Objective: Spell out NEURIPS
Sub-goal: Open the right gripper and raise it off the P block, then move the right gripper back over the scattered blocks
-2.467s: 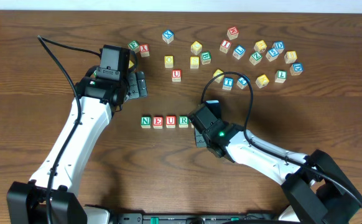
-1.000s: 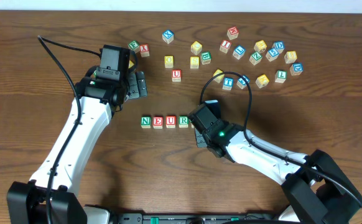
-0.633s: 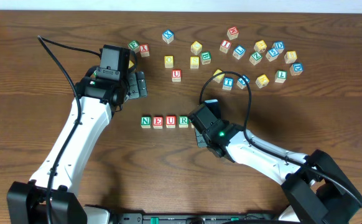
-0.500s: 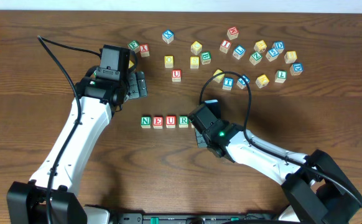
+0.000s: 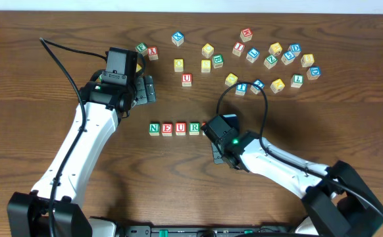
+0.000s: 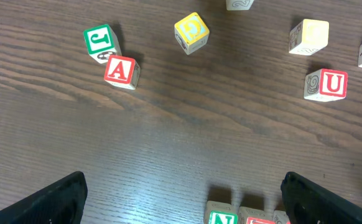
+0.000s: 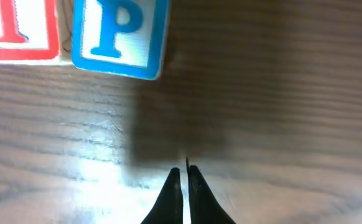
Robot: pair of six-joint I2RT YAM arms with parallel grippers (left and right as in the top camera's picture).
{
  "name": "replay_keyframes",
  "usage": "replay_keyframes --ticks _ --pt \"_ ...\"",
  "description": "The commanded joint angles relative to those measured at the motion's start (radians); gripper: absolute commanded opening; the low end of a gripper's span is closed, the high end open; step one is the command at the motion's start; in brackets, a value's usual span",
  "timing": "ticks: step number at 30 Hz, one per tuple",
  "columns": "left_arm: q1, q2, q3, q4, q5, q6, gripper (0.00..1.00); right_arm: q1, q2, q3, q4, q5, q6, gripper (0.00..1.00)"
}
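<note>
Left end effector (image 6: 182,186) wide apart, right end effector (image 7: 185,175) tight together, both arms outstretched

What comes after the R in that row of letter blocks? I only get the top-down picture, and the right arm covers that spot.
Observer: The right wrist camera shows a red I block there, with a blue P block right beside it and no gap that I can see.
Operator: Is that arm's pincer holding one of them?
Observer: No. The right pincer is shut with its tips pressed together and nothing between them. It is apart from the P, over the bare tabletop.
</note>
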Motion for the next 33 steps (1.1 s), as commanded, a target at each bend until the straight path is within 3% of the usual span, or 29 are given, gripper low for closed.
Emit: replay_keyframes --ticks 1,12,22,24,33 --pt "0.002 -0.018 0.031 -0.001 -0.002 0.002 0.98 -0.010 -0.083 0.082 -0.044 0.086 0.029 0.01" --pt "0.002 -0.018 0.031 -0.001 -0.002 0.002 0.98 -0.076 -0.122 0.299 -0.053 0.220 -0.053 0.02" --pt "0.002 -0.018 0.031 -0.001 -0.002 0.003 0.98 -0.257 -0.122 0.419 0.052 0.102 -0.143 0.15" --pt "0.002 -0.018 0.031 -0.001 -0.002 0.002 0.98 -0.274 -0.119 0.436 0.063 0.087 -0.162 0.22" --pt "0.002 -0.018 0.031 -0.001 -0.002 0.002 0.98 -0.278 -0.006 0.507 0.101 0.051 -0.224 0.29"
